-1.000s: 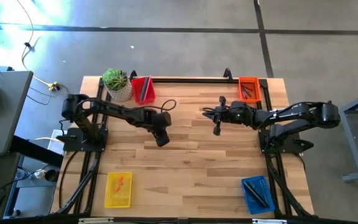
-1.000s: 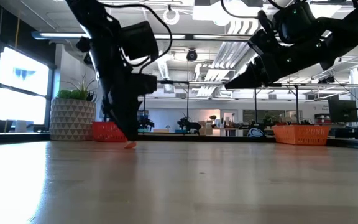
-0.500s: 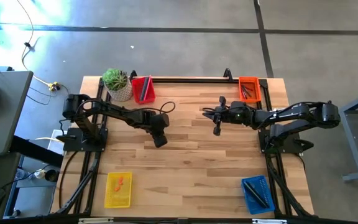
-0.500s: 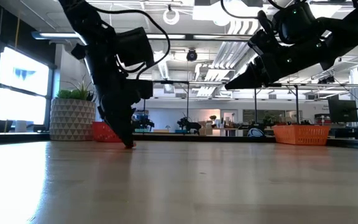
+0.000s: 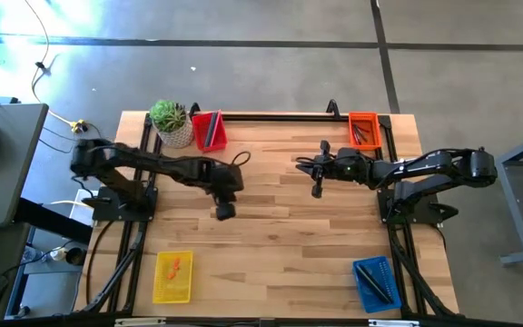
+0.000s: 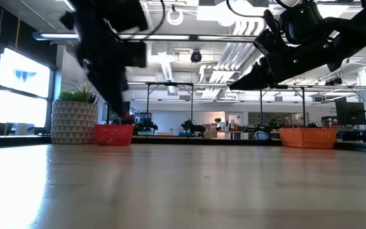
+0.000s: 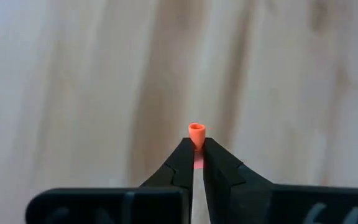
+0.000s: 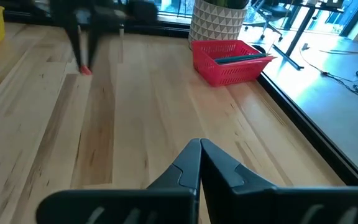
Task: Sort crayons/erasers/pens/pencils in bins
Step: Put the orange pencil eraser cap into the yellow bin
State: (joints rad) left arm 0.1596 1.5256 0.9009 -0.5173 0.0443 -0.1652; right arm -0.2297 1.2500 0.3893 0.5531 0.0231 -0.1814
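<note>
A crayon (image 7: 196, 132) is pinched between the fingers of the left gripper (image 7: 197, 148), with its orange tip standing out just past the fingertips; in the right wrist view it shows as a small red-orange stub (image 8: 85, 70) at the end of the dark left arm, above the wood. In the high view the left gripper (image 5: 224, 211) is seen over the left-centre part of the counter (image 5: 280, 245), between the red bin (image 5: 209, 131) at the far edge and the yellow bin (image 5: 172, 277) at the near left corner, well apart from both. Orange crayons (image 5: 175, 265) lie in the yellow bin. Long sticks lie in the red bin, which stands just beside a plant pot (image 5: 172, 123). The right gripper (image 8: 200, 148) is held with its fingers pressed together and nothing between them; it hangs above the counter right of centre (image 5: 316, 188), near the orange bin (image 5: 364, 129) at the far right corner. Dark items lie in the orange bin, though what they are cannot be told. The blue bin (image 5: 374, 282), at the near right corner, holds dark sticks. In the low view the left arm (image 6: 107, 51) is blurred, with the red bin (image 6: 114, 134) and the pot (image 6: 74, 121) behind it.
</note>
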